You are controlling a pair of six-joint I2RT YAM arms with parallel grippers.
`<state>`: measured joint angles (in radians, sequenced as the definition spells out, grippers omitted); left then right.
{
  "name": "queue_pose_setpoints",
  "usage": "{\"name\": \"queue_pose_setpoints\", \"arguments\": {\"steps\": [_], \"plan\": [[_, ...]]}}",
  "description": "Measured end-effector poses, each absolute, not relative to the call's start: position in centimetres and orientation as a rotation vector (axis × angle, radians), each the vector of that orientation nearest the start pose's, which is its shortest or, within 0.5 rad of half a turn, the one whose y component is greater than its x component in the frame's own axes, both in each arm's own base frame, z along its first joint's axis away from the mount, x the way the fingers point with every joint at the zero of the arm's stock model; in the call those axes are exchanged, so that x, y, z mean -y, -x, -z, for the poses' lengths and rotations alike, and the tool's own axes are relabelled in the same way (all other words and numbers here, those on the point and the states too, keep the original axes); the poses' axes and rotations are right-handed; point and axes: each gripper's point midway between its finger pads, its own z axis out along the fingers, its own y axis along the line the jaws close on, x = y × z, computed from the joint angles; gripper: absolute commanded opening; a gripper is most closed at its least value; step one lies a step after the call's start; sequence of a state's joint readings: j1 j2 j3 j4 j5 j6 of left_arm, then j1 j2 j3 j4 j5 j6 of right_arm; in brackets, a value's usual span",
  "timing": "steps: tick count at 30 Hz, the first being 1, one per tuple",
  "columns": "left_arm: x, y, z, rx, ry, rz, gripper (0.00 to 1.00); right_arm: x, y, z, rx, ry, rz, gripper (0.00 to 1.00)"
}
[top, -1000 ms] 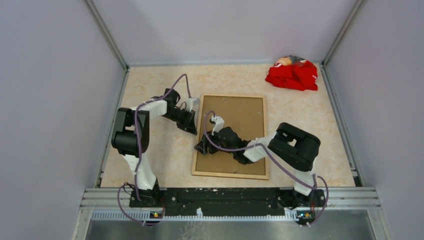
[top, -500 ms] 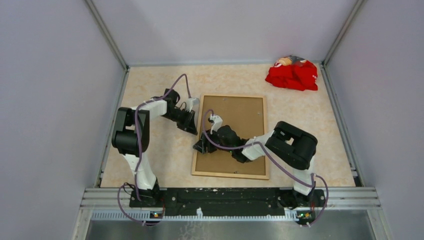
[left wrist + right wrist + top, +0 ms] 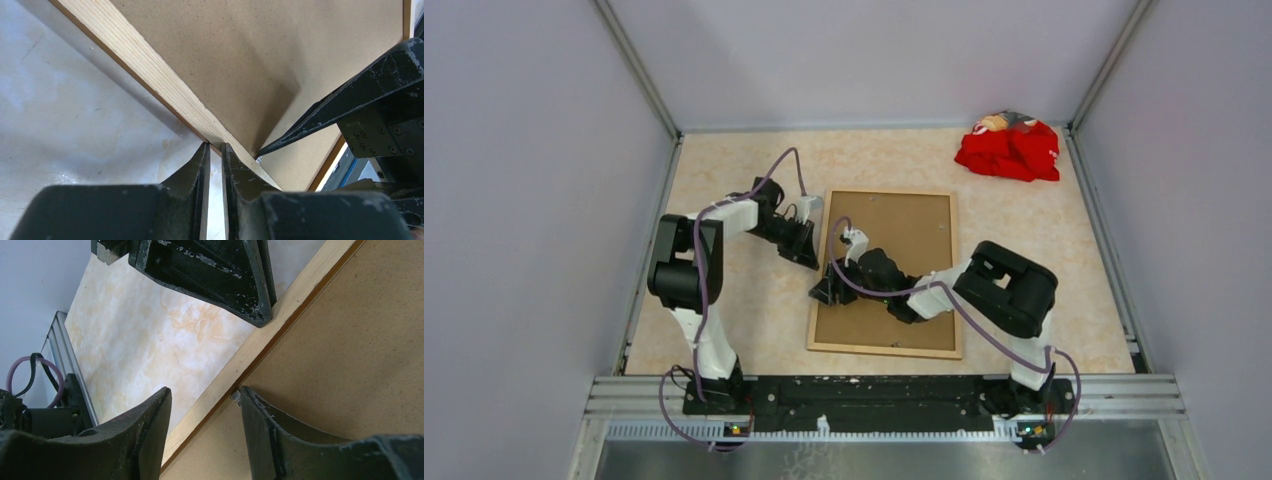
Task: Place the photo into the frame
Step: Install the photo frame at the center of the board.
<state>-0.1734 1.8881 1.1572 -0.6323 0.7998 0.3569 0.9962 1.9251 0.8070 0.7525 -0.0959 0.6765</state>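
Observation:
The frame (image 3: 957,270) lies back-up on the table with the plain brown backing board (image 3: 904,240) set in it. The photo is hidden. My left gripper (image 3: 809,255) is shut and empty, its tips (image 3: 215,147) against the outer side of the frame's pale left rail (image 3: 150,65). My right gripper (image 3: 829,293) is open (image 3: 205,392) and straddles the same rail (image 3: 260,340). One of its fingers (image 3: 265,430) rests on the board (image 3: 350,350) beside a small metal tab (image 3: 235,396). The other is over the table.
A red cloth bundle (image 3: 1009,150) lies in the back right corner. Grey walls close in three sides. A metal rail (image 3: 884,388) runs along the near edge. The right gripper's finger (image 3: 350,95) crosses the left wrist view.
The right arm's elbow has shifted slightly left and its gripper has crept a little along the frame's left rail. The left arm has not moved.

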Motion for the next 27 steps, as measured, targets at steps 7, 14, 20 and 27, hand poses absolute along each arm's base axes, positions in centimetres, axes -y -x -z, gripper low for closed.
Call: {"name": "queue_pose_setpoints", "arguments": {"steps": [7, 14, 20, 27], "plan": [[16.7, -30.9, -3.7, -2.558, -0.807, 1.062, 0.23, -42.0, -25.6, -5.9, -2.08, 0.354, -1.133, 0.59], [16.6, -33.7, -4.7, -2.532, -0.776, 1.033, 0.31, -37.8, -32.1, -9.1, -1.995, 0.205, -1.072, 0.62], [17.2, -35.7, -4.4, -2.533, -0.722, 1.063, 0.32, -35.9, -36.5, -9.5, -1.985, 0.117, -1.057, 0.63], [17.8, -35.4, -3.5, -2.561, -0.67, 1.153, 0.29, -37.3, -37.2, -6.6, -2.062, 0.133, -1.087, 0.63]]}}
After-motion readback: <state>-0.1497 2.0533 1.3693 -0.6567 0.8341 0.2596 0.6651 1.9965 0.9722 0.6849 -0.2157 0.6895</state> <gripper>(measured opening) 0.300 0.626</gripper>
